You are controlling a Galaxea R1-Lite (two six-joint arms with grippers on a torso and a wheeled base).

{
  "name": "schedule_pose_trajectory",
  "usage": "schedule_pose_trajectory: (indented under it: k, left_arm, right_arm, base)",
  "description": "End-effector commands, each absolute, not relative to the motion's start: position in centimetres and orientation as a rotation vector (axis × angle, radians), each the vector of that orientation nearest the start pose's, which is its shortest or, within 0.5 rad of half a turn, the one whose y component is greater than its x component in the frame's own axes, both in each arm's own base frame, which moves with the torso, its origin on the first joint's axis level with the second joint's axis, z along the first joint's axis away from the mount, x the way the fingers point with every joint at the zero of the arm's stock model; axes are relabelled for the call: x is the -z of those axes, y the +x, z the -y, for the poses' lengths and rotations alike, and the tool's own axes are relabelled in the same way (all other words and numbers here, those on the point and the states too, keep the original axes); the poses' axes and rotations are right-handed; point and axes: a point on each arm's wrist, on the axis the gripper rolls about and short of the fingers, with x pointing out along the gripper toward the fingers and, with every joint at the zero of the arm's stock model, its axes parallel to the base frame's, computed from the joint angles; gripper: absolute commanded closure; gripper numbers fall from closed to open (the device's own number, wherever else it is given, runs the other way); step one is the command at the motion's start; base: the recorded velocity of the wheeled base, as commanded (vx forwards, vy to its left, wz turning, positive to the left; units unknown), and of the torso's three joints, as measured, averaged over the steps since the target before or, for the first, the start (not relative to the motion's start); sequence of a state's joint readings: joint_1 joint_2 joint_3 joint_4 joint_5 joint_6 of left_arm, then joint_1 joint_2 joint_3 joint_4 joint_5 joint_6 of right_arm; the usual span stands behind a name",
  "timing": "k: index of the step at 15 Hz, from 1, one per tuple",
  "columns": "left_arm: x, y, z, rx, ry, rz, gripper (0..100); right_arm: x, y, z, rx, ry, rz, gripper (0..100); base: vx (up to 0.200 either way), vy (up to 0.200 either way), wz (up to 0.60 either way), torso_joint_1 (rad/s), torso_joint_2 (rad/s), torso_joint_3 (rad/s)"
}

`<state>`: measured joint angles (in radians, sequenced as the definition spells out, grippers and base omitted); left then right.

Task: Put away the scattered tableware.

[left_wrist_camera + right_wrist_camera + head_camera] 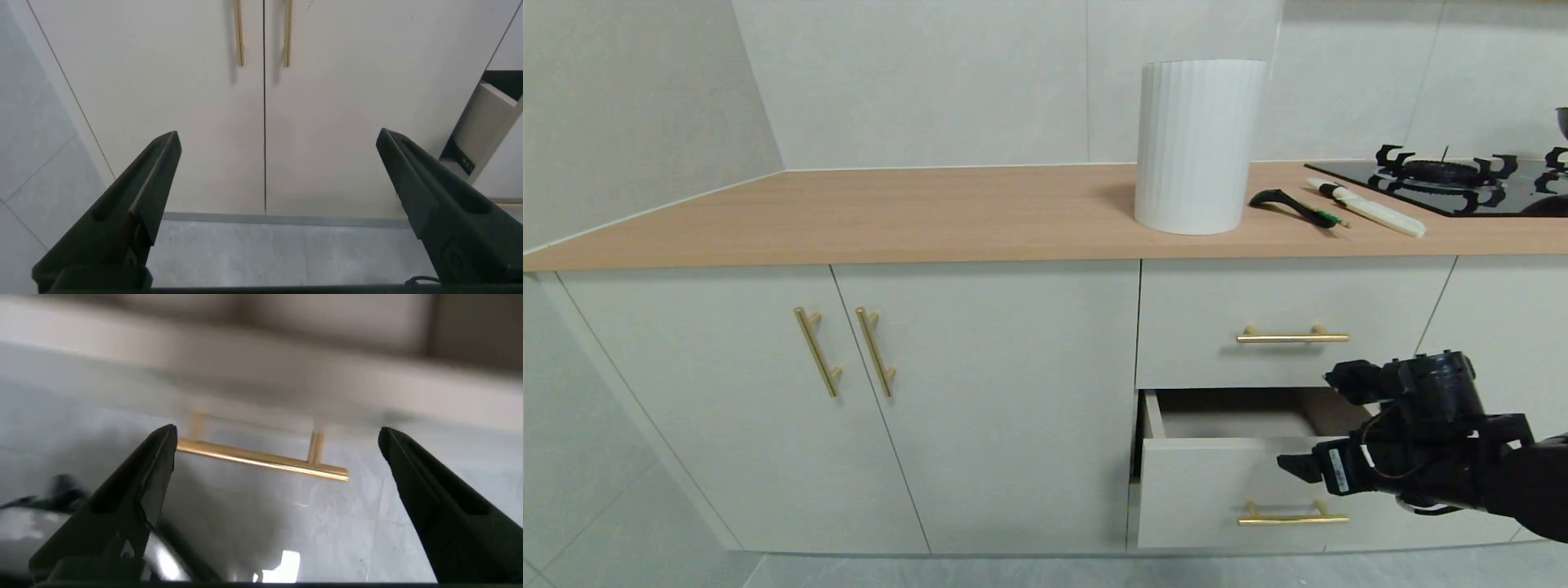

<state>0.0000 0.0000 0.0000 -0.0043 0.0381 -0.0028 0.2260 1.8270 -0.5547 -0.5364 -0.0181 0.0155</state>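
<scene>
Drawer (1217,482) partway open, likely to take tableware. Right gripper (1312,421) spread wide, empty, just before drawer front. Peeler (1294,207) and white utensil (1372,209) on counter (890,216) above drawer. Left gripper (278,145) wide, left of drawer.

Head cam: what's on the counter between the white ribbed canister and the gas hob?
Two utensils, seen in the head view: a black-handled utensil nearer the canister, and a cream-coloured utensil beside the hob, both lying on the countertop.

Hob (1445,188) cut off; drawer (1217,482) interior hidden.
</scene>
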Motion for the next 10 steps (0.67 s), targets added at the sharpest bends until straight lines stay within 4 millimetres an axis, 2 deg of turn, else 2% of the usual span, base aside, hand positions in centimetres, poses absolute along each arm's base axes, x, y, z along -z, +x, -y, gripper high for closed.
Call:
schedule_pose_trajectory:
  k: [1, 4, 8, 10]
  left_arm:
    - [-7.6, -2.3, -0.1, -0.038, -0.003, 0.005, 0]
    - [-7.6, -2.3, -0.1, -0.038, -0.003, 0.005, 0]
    - [-7.6, -2.3, -0.1, -0.038, -0.003, 0.005, 0]
    - [-7.6, -2.3, -0.1, -0.038, -0.003, 0.006, 0]
  right_arm:
    - [-11.7, 25.2, -6.8, -0.232, -0.060, -0.594, 0]
    - [-10.2, 26.4, -7.1, -0.229, -0.054, -0.591, 0]
    - [-5.9, 29.0, -7.6, -0.126, -0.050, -0.583, 0]
    - [-4.6, 29.5, -7.6, -0.114, -0.052, -0.578, 0]
  base:
    - [0.000, 0.000, 0.00, 0.000, 0.00, 0.000]
    - [0.000, 0.000, 0.00, 0.000, 0.00, 0.000]
    - [0.000, 0.000, 0.00, 0.000, 0.00, 0.000]
    - [0.000, 0.000, 0.00, 0.000, 0.00, 0.000]
